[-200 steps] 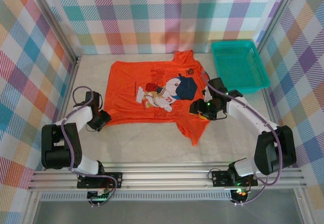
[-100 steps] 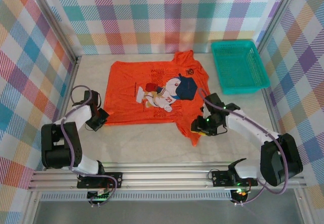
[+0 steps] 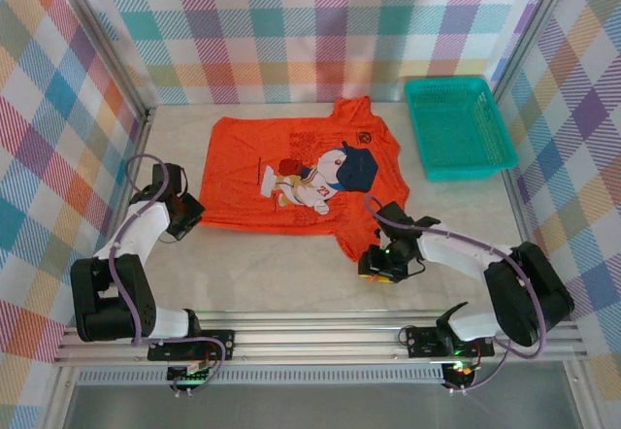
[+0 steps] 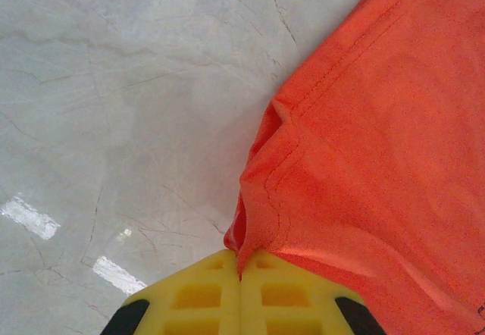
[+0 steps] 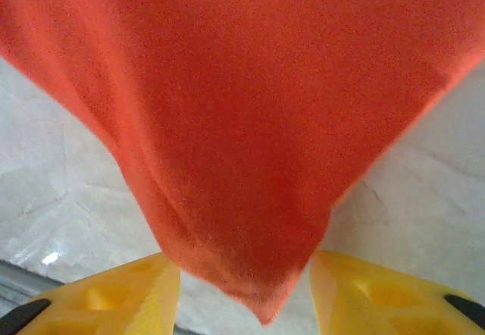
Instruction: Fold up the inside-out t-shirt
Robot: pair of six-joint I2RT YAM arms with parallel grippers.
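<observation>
Basket (image 3: 458, 126) sits beside the shirt (image 3: 291, 177); left gripper (image 4: 241, 265) pinches its hem, right gripper (image 5: 245, 278) fingers stand apart around a corner.

Left and right arms, seen from above and from each wrist. My left arm (image 3: 134, 233) reaches forward from its base, elbow bent, wrist turned inward. My left end effector (image 3: 186, 214) has its yellow pads (image 4: 204, 293) pressed flat together, pinching a fold at the edge of the inside-out t-shirt (image 4: 364, 161). My right arm (image 3: 456, 250) lies low, its forearm pointing toward my left. My right end effector (image 3: 373, 264) holds its two yellow fingers (image 5: 114, 293) well apart, and a corner of the same garment lies in the gap between them, unclamped.
</observation>
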